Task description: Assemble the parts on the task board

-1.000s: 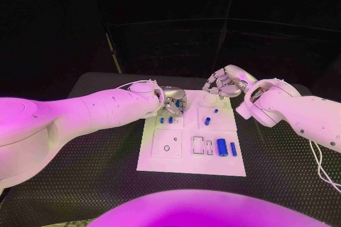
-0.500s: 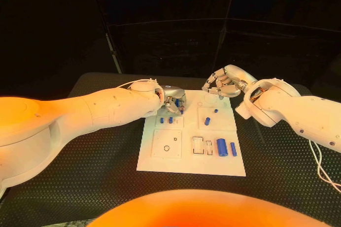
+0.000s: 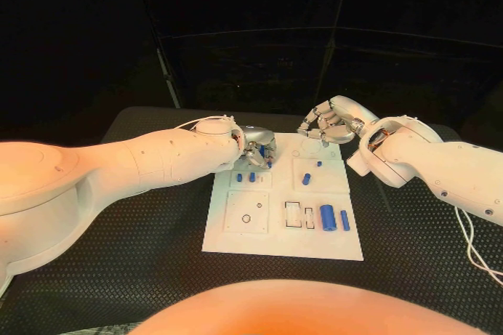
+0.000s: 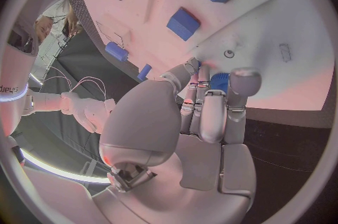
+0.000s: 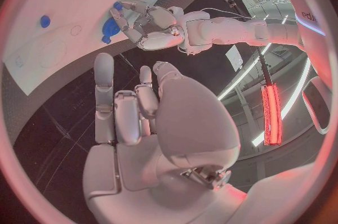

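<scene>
Fingers of the left hand (image 3: 255,147) pinch a blue part (image 4: 219,81) at the task board's (image 3: 251,240) eleven o'clock corner. Six other blue parts lie on the white board. At one o'clock the right hand (image 3: 327,124) hovers, fingers curled, holding nothing.
</scene>
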`<action>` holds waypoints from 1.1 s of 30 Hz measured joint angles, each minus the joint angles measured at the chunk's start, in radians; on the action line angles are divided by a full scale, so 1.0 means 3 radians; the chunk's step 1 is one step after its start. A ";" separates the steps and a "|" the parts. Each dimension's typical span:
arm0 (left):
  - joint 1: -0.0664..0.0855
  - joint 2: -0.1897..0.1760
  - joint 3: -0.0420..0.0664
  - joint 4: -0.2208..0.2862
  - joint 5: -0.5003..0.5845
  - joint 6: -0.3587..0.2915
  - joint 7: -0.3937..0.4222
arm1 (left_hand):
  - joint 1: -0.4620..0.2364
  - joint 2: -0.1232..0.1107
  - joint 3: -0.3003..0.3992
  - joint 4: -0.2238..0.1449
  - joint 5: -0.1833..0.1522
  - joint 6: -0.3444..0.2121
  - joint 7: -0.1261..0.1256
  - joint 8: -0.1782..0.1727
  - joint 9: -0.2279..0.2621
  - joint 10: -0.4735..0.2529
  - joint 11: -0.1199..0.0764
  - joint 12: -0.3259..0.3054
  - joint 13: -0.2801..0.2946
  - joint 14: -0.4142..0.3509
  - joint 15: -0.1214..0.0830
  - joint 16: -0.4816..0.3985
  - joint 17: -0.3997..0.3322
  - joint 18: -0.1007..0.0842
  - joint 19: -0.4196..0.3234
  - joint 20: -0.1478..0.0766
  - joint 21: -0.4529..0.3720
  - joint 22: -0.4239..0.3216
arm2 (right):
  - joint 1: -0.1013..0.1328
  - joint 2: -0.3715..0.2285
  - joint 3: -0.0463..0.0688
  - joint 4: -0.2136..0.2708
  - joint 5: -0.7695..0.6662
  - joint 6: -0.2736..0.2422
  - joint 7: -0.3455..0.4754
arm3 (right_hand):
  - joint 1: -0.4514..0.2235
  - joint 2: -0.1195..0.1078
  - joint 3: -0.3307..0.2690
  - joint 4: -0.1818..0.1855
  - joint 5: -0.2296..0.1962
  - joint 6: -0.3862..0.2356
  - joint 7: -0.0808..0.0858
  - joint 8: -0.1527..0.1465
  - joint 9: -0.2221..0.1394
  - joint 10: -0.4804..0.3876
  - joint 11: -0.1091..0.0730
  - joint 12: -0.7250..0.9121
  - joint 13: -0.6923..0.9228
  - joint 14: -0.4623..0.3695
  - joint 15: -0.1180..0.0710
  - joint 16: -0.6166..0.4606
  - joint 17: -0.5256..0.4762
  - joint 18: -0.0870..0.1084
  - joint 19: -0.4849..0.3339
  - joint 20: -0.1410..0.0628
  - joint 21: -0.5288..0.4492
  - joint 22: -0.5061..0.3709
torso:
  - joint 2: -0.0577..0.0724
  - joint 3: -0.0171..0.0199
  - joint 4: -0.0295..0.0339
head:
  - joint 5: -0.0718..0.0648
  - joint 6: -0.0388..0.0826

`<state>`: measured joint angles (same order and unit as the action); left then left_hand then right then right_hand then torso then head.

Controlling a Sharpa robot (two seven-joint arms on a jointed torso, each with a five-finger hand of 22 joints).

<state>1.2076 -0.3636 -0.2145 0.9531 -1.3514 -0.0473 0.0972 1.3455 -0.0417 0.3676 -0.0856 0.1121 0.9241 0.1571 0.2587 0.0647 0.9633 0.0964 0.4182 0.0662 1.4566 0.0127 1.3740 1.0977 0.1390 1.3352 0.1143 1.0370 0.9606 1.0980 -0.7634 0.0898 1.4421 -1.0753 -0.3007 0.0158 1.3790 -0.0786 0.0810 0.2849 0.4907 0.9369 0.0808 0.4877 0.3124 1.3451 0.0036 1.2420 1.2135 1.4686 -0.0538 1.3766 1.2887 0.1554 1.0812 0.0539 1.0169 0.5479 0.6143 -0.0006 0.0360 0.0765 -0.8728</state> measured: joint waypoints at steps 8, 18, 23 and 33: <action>0.0002 0.0008 0.0001 -0.0006 -0.0009 0.0007 -0.0014 | -0.0066 0.0005 0.0024 0.0043 0.0000 0.0115 -0.0031 -0.0012 0.0011 0.0083 -0.0029 -0.0026 -0.0007 0.0012 -0.0012 0.0014 -0.0011 0.0000 0.0012 -0.0012 0.0064 0.0070 | 0.0000 0.0001 0.0000 0.0000 0.0000 0.0001 0.0001 | 0.0000 0.0000 0.0000 0.0000 0.0000 0.0000 0.0000 0.0000 0.0003 0.0000 0.0000 0.0000 0.0000 0.0000 0.0000 0.0000 0.0000 0.0000 0.0000 0.0000 0.0000 0.0000 | 0.0000 0.0003 -0.0003 | 0.0003 0.0000; -0.0021 -0.0001 0.0001 -0.0007 -0.0007 -0.0063 -0.0007 | -0.0068 0.0002 0.0078 0.0069 0.0000 0.0250 -0.0047 -0.0021 0.0012 0.0244 -0.0054 -0.0084 0.0001 0.0029 -0.0030 0.0014 -0.0007 0.0001 0.0044 -0.0041 0.0150 0.0175 | 0.0000 0.0006 0.0000 -0.0003 0.0000 0.0001 0.0001 | 0.0000 0.0000 0.0000 0.0000 0.0000 0.0000 0.0000 0.0000 0.0003 0.0000 0.0000 0.0000 0.0000 0.0000 0.0000 0.0000 0.0000 0.0000 0.0000 0.0000 0.0000 0.0000 | -0.0005 0.0004 -0.0001 | 0.0001 0.0000; -0.0035 -0.0056 -0.0002 0.0037 0.0025 -0.0144 0.0010 | -0.0068 0.0002 0.0094 0.0067 0.0000 0.0262 -0.0035 -0.0022 0.0011 0.0251 -0.0062 -0.0093 0.0000 0.0029 -0.0030 0.0013 -0.0003 0.0001 0.0055 -0.0031 0.0167 0.0188 | 0.0000 0.0008 0.0000 -0.0008 0.0000 0.0002 0.0002 | 0.0014 0.0014 0.0010 0.0010 0.0000 0.0000 0.0000 0.0000 0.0002 0.0000 0.0000 0.0000 0.0004 0.0000 0.0000 0.0000 -0.0001 0.0000 0.0000 0.0000 0.0000 0.0000 | -0.0006 0.0004 0.0004 | -0.0001 0.0000; -0.0046 -0.0175 0.0013 0.0165 0.0111 -0.0301 0.0028 | -0.0068 0.0002 0.0127 0.0060 -0.0001 0.0287 -0.0035 -0.0037 0.0010 0.0280 -0.0066 -0.0136 -0.0003 0.0029 -0.0030 0.0027 0.0015 0.0001 0.0066 -0.0042 0.0187 0.0212 | 0.0000 0.0006 0.0000 -0.0012 0.0000 0.0002 0.0003 | 0.0014 0.0014 0.0010 0.0010 0.0000 0.0000 0.0000 0.0000 0.0002 0.0000 0.0000 0.0000 0.0004 0.0000 0.0000 0.0000 -0.0001 0.0000 0.0000 0.0000 0.0001 0.0000 | -0.0007 0.0003 0.0005 | 0.0006 0.0000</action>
<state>1.1939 -0.4160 -0.2105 1.0026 -1.3182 -0.1376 0.1056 1.3250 -0.0411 0.4056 -0.0676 0.1119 1.0101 0.1466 0.2477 0.0678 1.0473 0.0768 0.3774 0.0653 1.4654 0.0037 1.3820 1.1023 0.1393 1.3550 0.1018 1.0932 1.0241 1.0979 -0.7615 0.0898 1.4384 -1.0752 -0.3001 0.0166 1.3831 -0.0745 0.0840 0.2879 0.4907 0.9369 0.0808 0.4877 0.3130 1.3451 0.0036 1.2420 1.2147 1.4686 -0.0538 1.3766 1.2885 0.1553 1.0812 0.0539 1.0171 0.5478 0.6123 0.0003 0.0376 0.0784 -0.8728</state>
